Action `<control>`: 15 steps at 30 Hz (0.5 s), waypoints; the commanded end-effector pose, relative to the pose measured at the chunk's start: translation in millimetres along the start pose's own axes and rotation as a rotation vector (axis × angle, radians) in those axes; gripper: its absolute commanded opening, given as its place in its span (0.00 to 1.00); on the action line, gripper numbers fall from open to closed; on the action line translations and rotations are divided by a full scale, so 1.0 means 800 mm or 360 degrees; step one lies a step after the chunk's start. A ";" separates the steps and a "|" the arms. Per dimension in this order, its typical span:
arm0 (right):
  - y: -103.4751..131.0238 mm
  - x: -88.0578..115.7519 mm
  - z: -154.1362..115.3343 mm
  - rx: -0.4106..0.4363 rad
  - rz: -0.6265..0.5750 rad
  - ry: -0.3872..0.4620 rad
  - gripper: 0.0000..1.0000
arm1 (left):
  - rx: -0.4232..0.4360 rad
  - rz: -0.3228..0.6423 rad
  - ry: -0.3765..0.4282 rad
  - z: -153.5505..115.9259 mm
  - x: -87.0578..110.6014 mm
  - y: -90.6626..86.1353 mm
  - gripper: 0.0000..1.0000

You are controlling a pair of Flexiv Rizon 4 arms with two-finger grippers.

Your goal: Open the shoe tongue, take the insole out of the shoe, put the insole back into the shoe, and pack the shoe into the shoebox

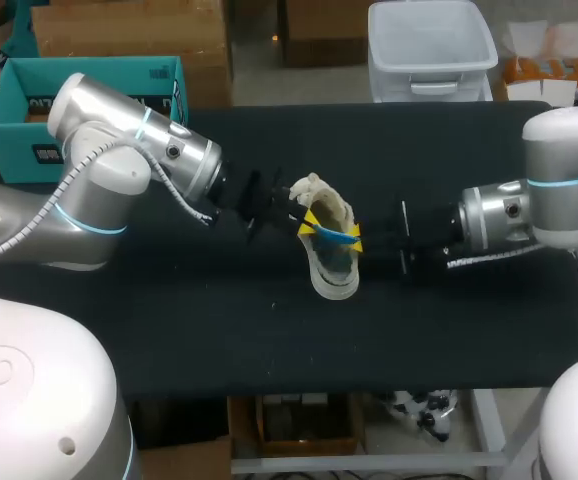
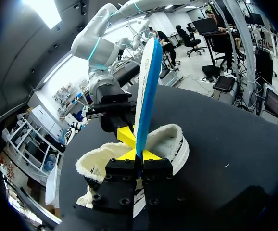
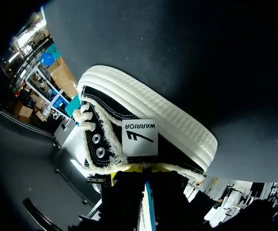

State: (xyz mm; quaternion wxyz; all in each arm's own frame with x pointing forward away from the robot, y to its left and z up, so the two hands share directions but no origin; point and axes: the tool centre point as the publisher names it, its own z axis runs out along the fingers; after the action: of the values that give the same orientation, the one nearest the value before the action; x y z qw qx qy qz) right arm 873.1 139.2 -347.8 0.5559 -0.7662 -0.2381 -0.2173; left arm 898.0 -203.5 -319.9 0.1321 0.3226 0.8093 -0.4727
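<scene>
Blue insole [image 1: 333, 233] on edge, crosswise over shoe [image 1: 335, 283]

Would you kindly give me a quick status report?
Left tool shut on insole, upright over shoe. Right tool opposite, at shoe, grip unclear. No obstruction seen.

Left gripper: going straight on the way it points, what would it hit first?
Most likely the shoe, just below the insole the left gripper holds above it; the exact gap is unclear.
</scene>
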 end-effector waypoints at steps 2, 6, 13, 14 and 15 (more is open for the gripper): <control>0.011 0.002 0.009 0.0034 -0.0005 -0.0002 0.00 | 0.0003 -0.0009 0.0015 0.010 -0.003 0.010 0.00; 0.011 0.006 0.006 -0.0014 -0.0010 -0.0023 0.00 | 0.0005 -0.0009 0.0029 0.008 0.001 0.010 0.00; 0.010 0.009 0.002 -0.0044 -0.0018 -0.0028 0.00 | -0.0004 0.0010 0.0056 0.004 0.007 0.006 0.15; 0.010 0.010 0.002 -0.0048 -0.0018 -0.0031 0.00 | 0.0005 0.0010 0.0057 0.003 0.007 0.003 0.38; 0.010 0.010 0.002 -0.0050 -0.0019 -0.0031 0.00 | 0.0020 0.0014 0.0059 0.002 0.008 0.000 0.54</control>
State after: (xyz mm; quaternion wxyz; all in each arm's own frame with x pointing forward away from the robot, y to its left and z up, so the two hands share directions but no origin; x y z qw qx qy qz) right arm 884.8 137.0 -351.6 0.5445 -0.7722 -0.2453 -0.2169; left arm 895.5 -203.3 -327.1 0.1165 0.3348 0.8089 -0.4691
